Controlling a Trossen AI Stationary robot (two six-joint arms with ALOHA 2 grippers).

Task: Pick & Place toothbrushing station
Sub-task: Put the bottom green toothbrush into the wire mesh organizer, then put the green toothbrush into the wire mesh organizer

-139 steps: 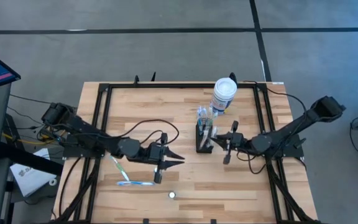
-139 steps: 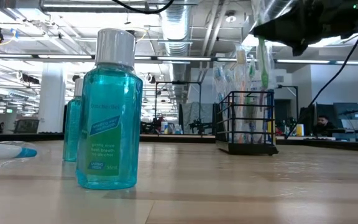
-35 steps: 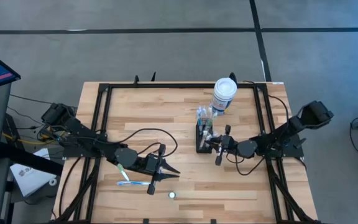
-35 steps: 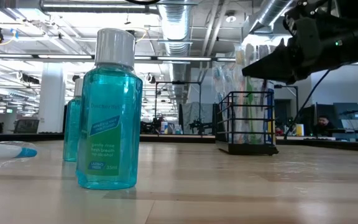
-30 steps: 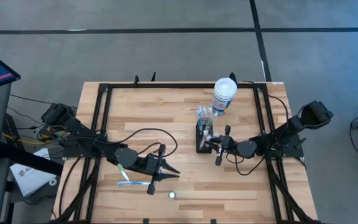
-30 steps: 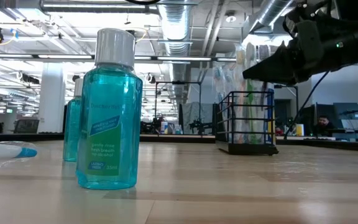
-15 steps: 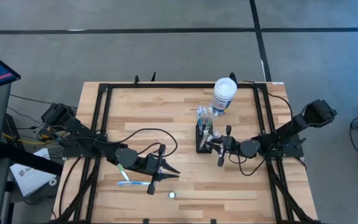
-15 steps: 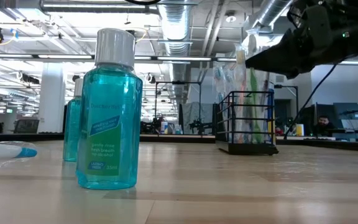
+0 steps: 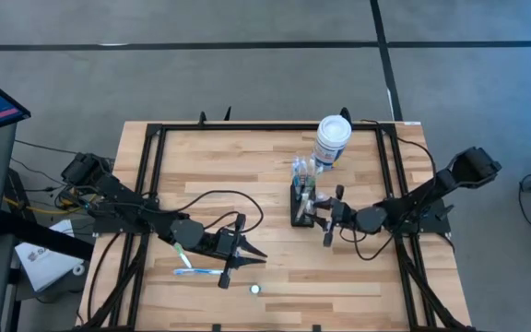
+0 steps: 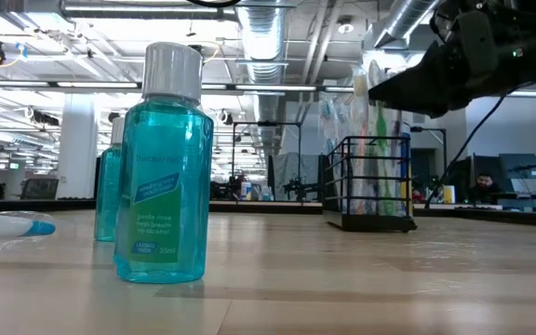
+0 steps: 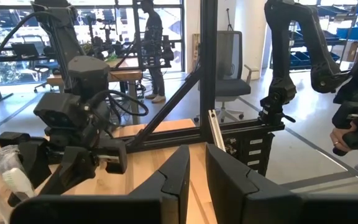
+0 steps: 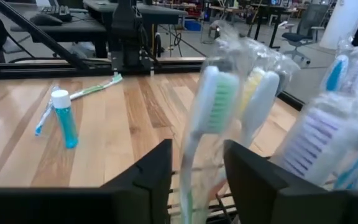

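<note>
The toothbrushing station (image 9: 299, 214) is a small black wire caddy standing upright at mid-table on its base, also in the low view (image 10: 370, 186). Plastic-wrapped toothbrushes stick up out of it (image 12: 219, 102). My right gripper (image 9: 318, 212) is level at the caddy's top on its right side, and is open (image 12: 197, 180). One finger stands on either side of a wrapped green-headed toothbrush, with a gap showing. My left gripper (image 9: 250, 249) hovers over the near-left part of the table, slightly open, with nothing between its fingers (image 11: 197, 177).
A white canister with a blue label (image 9: 332, 140) stands behind the caddy. A small blue mouthwash bottle (image 9: 255, 289) stands near the front edge, close to the low camera (image 10: 164, 167). Loose toothbrushes (image 9: 192, 267) lie near my left gripper. Black frame rails (image 9: 155, 166) border the table.
My right gripper has lowered a little at the caddy's top. The wrapped toothbrushes stay standing in the caddy.
</note>
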